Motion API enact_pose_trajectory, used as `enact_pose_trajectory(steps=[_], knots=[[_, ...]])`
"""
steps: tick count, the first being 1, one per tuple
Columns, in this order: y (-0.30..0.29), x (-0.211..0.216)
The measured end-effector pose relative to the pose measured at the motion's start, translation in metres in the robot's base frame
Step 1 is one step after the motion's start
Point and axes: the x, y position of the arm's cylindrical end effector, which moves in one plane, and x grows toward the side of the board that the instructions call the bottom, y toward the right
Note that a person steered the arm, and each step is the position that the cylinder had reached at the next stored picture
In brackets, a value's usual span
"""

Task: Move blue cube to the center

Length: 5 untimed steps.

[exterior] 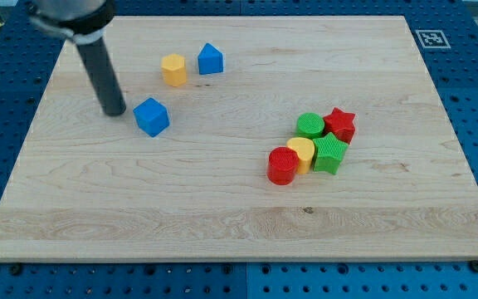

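Observation:
The blue cube (151, 116) sits on the wooden board (222, 208) in the upper left part. My tip (114, 110) is just to the view's left of the blue cube, a small gap apart from it. The dark rod rises from there toward the view's top left.
A yellow hexagonal block (173, 69) and a blue house-shaped block (211, 59) lie above the cube. A cluster to the right holds a green cylinder (309, 125), a red star (339, 124), a yellow block (301, 152), a green block (331, 154) and a red cylinder (282, 165).

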Motion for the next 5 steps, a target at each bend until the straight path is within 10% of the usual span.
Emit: enact_pose_trajectory(steps=[2,4,5], knots=[[0.140,0.030],[0.023,0.012],[0.079,-0.010]])
